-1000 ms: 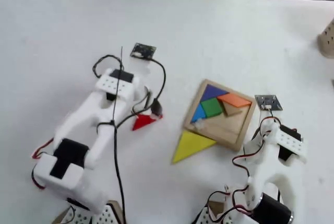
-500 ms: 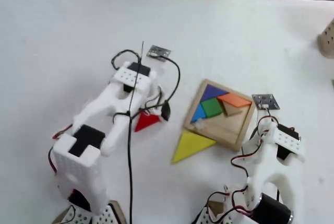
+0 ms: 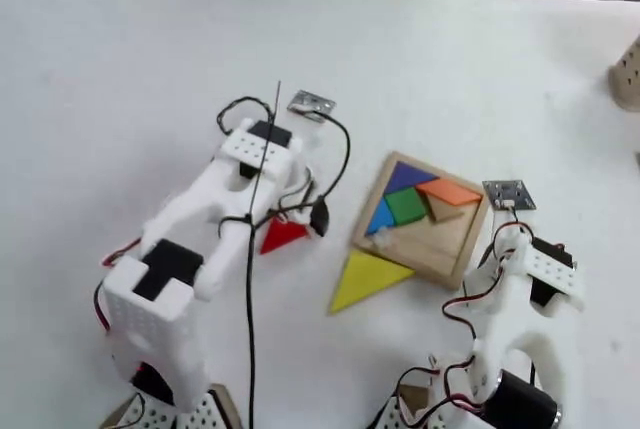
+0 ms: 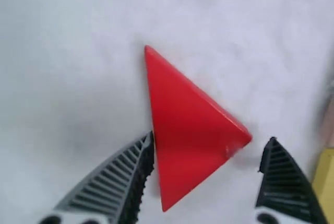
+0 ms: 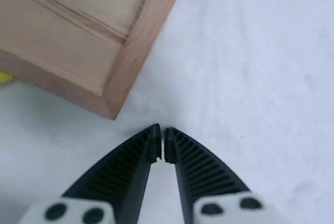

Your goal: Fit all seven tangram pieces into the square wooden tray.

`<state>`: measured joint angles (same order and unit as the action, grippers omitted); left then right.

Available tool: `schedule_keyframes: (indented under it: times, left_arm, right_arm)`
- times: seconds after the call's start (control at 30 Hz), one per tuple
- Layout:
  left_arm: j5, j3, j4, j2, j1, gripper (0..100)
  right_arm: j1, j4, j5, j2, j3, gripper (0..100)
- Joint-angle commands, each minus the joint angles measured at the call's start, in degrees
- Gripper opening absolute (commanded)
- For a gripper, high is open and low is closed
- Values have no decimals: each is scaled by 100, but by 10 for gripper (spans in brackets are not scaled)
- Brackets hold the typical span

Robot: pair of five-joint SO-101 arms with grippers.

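The square wooden tray (image 3: pixel 461 257) lies right of centre and holds a dark blue triangle (image 3: pixel 405 176), an orange piece (image 3: pixel 449 191), a green square (image 3: pixel 405 206) and a small blue triangle (image 3: pixel 380 217). A yellow triangle (image 3: pixel 365 277) lies on the table against the tray's near-left side. A red triangle (image 3: pixel 283 235) lies flat on the table left of the tray. My left gripper (image 4: pixel 210 143) is open, with one finger on each side of the red triangle (image 4: pixel 182 130). My right gripper (image 5: pixel 160 143) is shut on nothing, just off the tray's corner (image 5: pixel 136 51).
The left arm (image 3: pixel 215 209) and its cables hang over the table's left middle. The right arm (image 3: pixel 535 279) stands near the front right. A pale perforated object (image 3: pixel 628 74) sits at the right edge.
The left arm has swung to the right, toward the tray, and come over the red triangle. The right arm has hardly moved.
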<state>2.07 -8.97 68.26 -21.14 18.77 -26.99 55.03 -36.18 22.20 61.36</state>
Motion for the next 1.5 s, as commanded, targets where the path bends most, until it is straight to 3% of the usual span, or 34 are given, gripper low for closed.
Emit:
schedule_keyframes:
  times: [0.0, 0.13, 0.47, 0.63, 0.93, 1.2, 1.4, 1.47]
  left_arm:
    - [888, 176, 0, 22, -57, 447]
    - [1433, -141, -9, 31, 189, 557]
    - [1618, -132, -9, 75, -57, 413]
    - [1626, 44, -35, 31, -48, 410]
    - [2382, -70, -211, 22, -48, 408]
    - [2444, -114, -202, 22, -4, 402]
    - [2409, -114, -202, 22, 4, 225]
    - [2400, -123, -202, 13, 31, 207]
  right_arm:
    - [84, -22, -70, 75, -18, 18]
    - [84, -22, -70, 75, -18, 18]
    - [75, -22, -70, 75, -18, 18]
    - [84, -22, -79, 75, -18, 18]
    - [75, -22, -79, 75, -18, 18]
    - [75, -22, -79, 75, -18, 18]
    - [75, -22, -79, 75, -18, 18]
    - [75, -22, -79, 75, -18, 18]
